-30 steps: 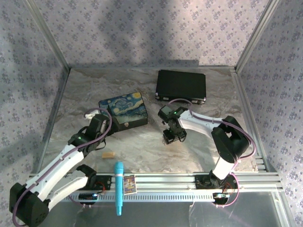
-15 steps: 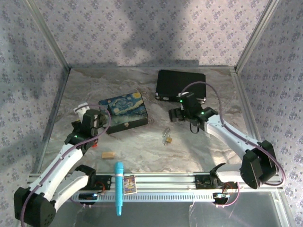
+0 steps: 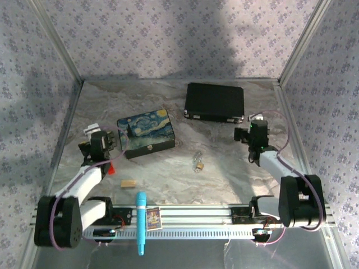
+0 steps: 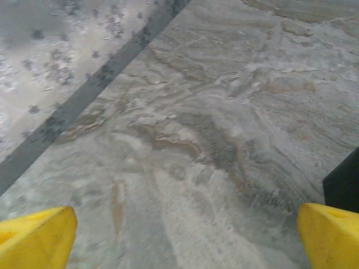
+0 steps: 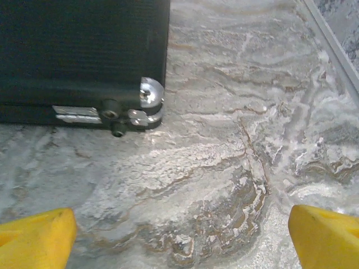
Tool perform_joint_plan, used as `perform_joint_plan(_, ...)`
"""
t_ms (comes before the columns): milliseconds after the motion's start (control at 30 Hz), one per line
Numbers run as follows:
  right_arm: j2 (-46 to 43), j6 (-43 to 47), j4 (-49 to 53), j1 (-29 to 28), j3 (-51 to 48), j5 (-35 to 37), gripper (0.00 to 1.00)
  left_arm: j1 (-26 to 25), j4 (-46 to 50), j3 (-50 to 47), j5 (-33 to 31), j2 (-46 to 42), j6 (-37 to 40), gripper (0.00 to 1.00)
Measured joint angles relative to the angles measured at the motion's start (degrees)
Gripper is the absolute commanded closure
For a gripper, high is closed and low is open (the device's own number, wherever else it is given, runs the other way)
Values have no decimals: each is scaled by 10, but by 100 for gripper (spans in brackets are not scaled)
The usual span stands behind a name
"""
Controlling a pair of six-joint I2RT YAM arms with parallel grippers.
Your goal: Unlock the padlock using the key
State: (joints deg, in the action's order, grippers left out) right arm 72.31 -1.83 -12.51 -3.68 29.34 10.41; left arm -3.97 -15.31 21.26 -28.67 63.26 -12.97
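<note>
On the table (image 3: pixel 168 101), padlock (image 3: pixel 198 163) lies loose, right of the painted box (image 3: pixel 147 132). Left gripper (image 4: pixel 179 238) and right gripper (image 5: pixel 179 235) both spread wide, empty, well apart from it.

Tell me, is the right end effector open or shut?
The right end effector is open: yellow fingertips sit wide apart, nothing between them.
</note>
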Motion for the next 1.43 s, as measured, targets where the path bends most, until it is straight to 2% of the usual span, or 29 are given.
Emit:
perform_joint_plan(100,28,2,-80,4,-40,-12,3,26,-71,-3,42,64,14,0)
perform_joint_plan(333,49,16,-174,19,-54,-26,3,76,-231,-15,142,170,34,0)
perform_joint_plan(533,78,21,-299,47,-97,-43,2,77,-250,-8,192,186,49,0)
perform_joint_plan(667,147,22,-312,55,-89,-51,1,72,-263,10,204,201,65,0)
perform_joint_plan(833,149,23,-317,54,-81,-60,1,59,-312,3,218,248,76,0)
perform_joint_plan(1433,149,24,-321,53,-76,-64,1,42,-320,3,188,249,91,0)
